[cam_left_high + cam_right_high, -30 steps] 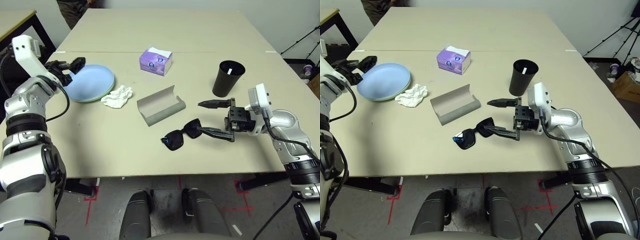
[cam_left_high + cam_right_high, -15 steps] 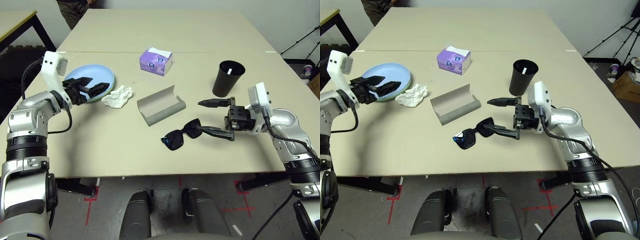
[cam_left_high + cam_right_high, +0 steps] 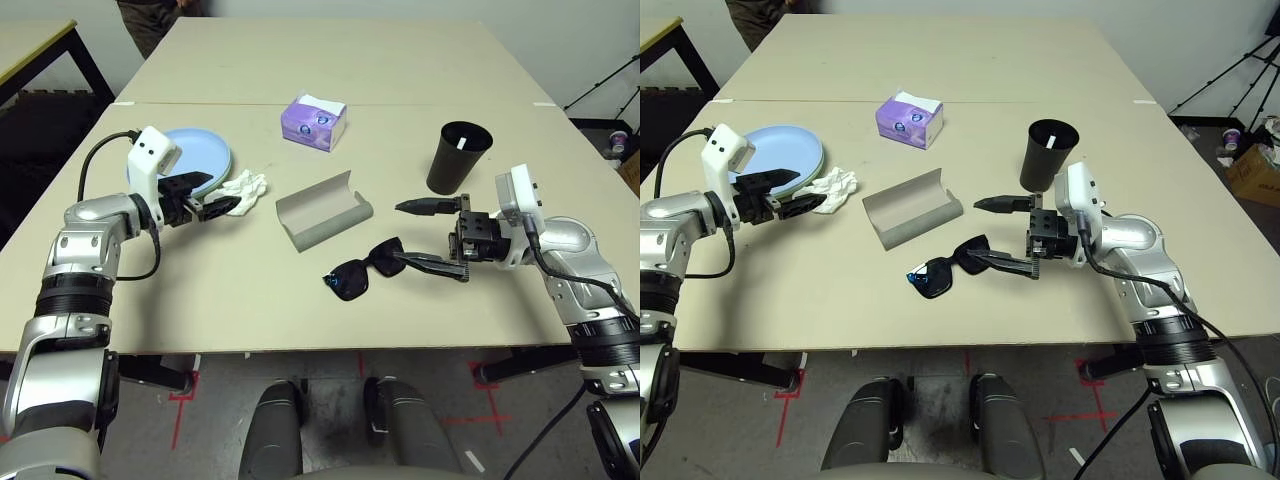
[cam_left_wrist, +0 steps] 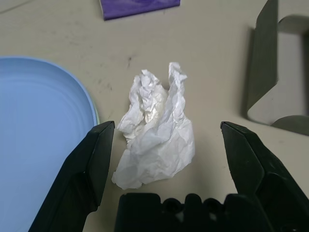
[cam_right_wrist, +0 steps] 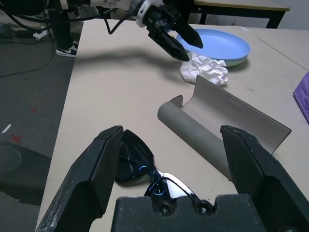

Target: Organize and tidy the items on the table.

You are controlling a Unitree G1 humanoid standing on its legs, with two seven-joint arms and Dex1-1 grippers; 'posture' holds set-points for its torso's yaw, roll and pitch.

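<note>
- The left gripper (image 3: 218, 198) has swung in from the plate (image 3: 205, 152) and is now hovering wide open beside the tissue (image 3: 245, 184), gripping nothing.
- The right gripper (image 3: 418, 236) is staying put, spread wide and empty, next to the sunglasses (image 3: 362, 272) on the table (image 3: 400, 70).
- The case (image 3: 322, 209) is lying open between tissue and sunglasses.

The pale green plate (image 3: 818, 160) shows only as a rim under the blue plate (image 3: 780, 150); pens unseen.

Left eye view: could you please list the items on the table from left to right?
Light blue plate → crumpled white tissue wad → purple tissue box → grey case → black sunglasses → black cup.
</note>
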